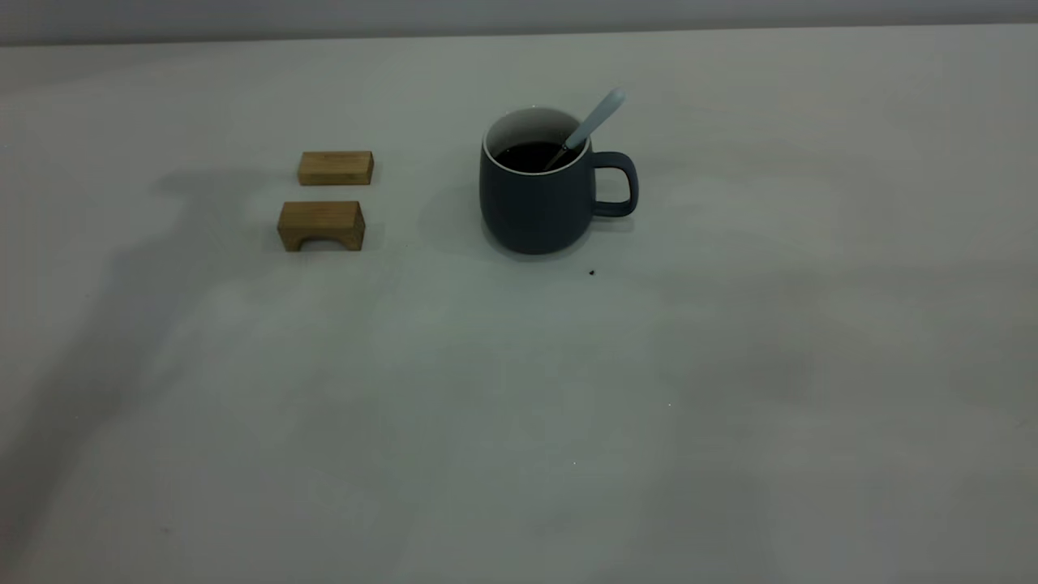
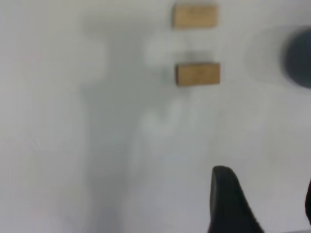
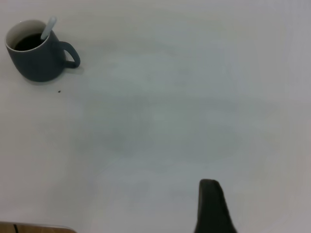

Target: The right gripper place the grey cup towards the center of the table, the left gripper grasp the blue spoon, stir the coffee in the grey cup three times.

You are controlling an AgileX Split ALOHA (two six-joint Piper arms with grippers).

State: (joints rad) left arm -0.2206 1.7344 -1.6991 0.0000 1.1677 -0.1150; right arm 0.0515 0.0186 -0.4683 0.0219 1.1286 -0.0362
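The grey cup [image 1: 535, 203] stands upright near the middle of the table [image 1: 519, 422], its handle pointing to the exterior view's right. Dark coffee [image 1: 529, 156] fills it. The blue spoon [image 1: 596, 120] leans in the cup with its bowl in the coffee, and nothing holds it. Neither gripper shows in the exterior view. My left gripper [image 2: 267, 199] hovers open over bare table, well short of the cup [image 2: 299, 58]. My right gripper [image 3: 262, 208] is open, with one finger [image 3: 211, 206] in view, far from the cup [image 3: 41, 60] and spoon [image 3: 48, 26].
Two brown wooden blocks lie left of the cup, a flat one [image 1: 336, 168] behind an arched one [image 1: 321, 225]. They also show in the left wrist view as a far block [image 2: 194, 15] and a near block [image 2: 198, 74]. A tiny dark speck [image 1: 591, 272] lies in front of the cup.
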